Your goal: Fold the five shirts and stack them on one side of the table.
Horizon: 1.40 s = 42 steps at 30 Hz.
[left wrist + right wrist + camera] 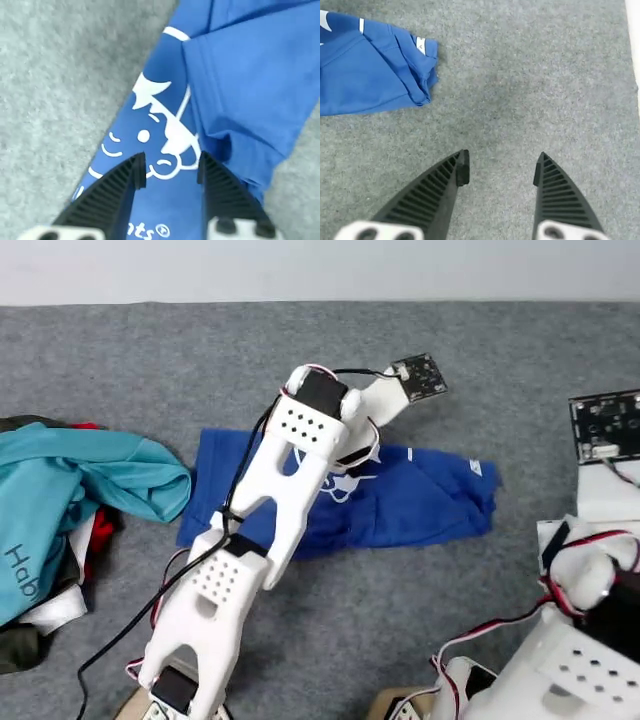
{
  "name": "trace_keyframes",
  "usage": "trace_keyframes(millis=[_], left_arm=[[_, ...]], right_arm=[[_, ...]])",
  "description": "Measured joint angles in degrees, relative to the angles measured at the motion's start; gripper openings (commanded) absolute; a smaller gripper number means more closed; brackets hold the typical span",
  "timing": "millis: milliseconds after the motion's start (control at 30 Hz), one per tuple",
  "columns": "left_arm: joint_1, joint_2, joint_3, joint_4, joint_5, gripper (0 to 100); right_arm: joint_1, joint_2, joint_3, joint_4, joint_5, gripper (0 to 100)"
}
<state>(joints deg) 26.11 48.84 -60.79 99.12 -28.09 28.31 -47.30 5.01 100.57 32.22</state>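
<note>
Arms stand nearest, at the six o'clock edge of the table (500, 360). The right gripper (501, 161) hangs high over the bare grey cover near five o'clock. Its jaws are partly open and hold nothing. I think it is parked there to be out of the other arm's way.

The left arm (260, 530) stretches from seven o'clock to the middle of the table. The left gripper (171, 162) is right above the blue shirt (420, 505), over the white picture (160, 125) printed on it. Its jaws are open partway and hold no cloth yet. It looks lined up to pinch the shirt for the next fold.

The blue shirt lies in the middle of the table, long from nine o'clock to three o'clock. Its sides look turned in already, so it is a narrow strip with a bunched end at three o'clock. I guess it needs one more fold to be neat.

Farther off, at nine o'clock, is a heap of shirts (50, 570). A teal shirt (90, 475) lies on top, with red, dark and white cloth poking out under it. They are rumpled, not folded, so most of the job looks left to do. The heap is just beside the blue shirt's end, maybe touching it.
</note>
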Motion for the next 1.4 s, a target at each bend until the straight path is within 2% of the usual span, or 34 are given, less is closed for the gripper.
trace_keyframes(millis=[233, 367, 500, 633, 733, 867, 1133, 1400], left_arm=[[-2.9, -10.0, 12.9, 0.0, 6.7, 17], [-9.7, -14.6, 17.3, 0.0, 14.3, 17], [-19.3, -15.3, 20.7, 0.0, 20.5, 18], [-27.5, -12.9, 21.1, 0.0, 21.1, 23], [-30.2, -10.0, 21.2, 0.0, 19.9, 23], [-30.6, -7.6, 21.2, -1.7, 17.8, 23], [-33.5, -4.0, 21.2, -7.9, 17.7, 23], [-34.0, 2.0, 21.2, -10.4, 17.7, 23]], right_arm=[[0.0, -0.4, 0.0, 0.0, 0.0, 21.9], [0.0, -0.4, 0.0, 0.0, 0.0, 21.9], [0.0, -0.4, 0.0, 0.0, 0.0, 21.9], [0.0, -0.4, 3.4, 0.0, 0.0, 21.9], [0.0, -0.5, 6.5, 0.0, 0.0, 21.9], [0.0, -2.8, 9.5, 0.0, 0.0, 21.9], [0.0, -7.3, 14.4, 0.0, 0.0, 21.9], [0.0, -9.2, 17.7, 0.0, 0.0, 21.9]])
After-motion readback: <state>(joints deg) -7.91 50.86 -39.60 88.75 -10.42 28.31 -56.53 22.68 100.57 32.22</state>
